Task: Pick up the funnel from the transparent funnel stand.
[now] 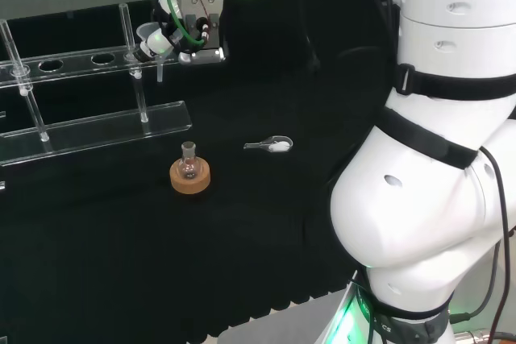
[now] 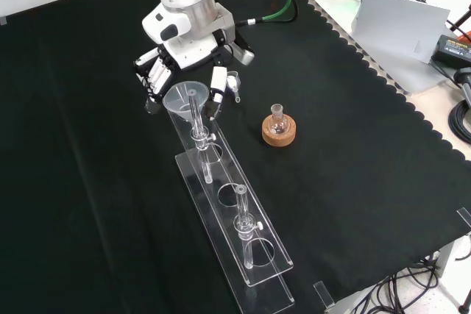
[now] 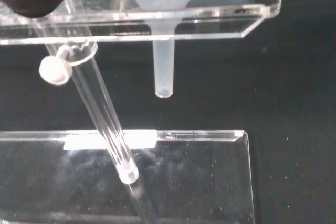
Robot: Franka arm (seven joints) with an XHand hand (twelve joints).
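My hand (image 2: 158, 71) flanks the funnel (image 2: 184, 98) in its transparent stand (image 2: 243, 255) — fingers (image 2: 218, 82) spread, nothing gripped; I should close evenly (then lift straight up) — stem clearing the hole.

We see a bench covered in black cloth (image 2: 88, 182) with a scalloped edge. On it stands a long clear plastic funnel stand (image 2: 254, 273), its base plate flat on the cloth. Near it sits a round cork ring (image 2: 280, 134) bearing a small clear glass flask (image 1: 189, 167). A small clear scoop with white contents (image 1: 274, 145) lies apart from the ring.
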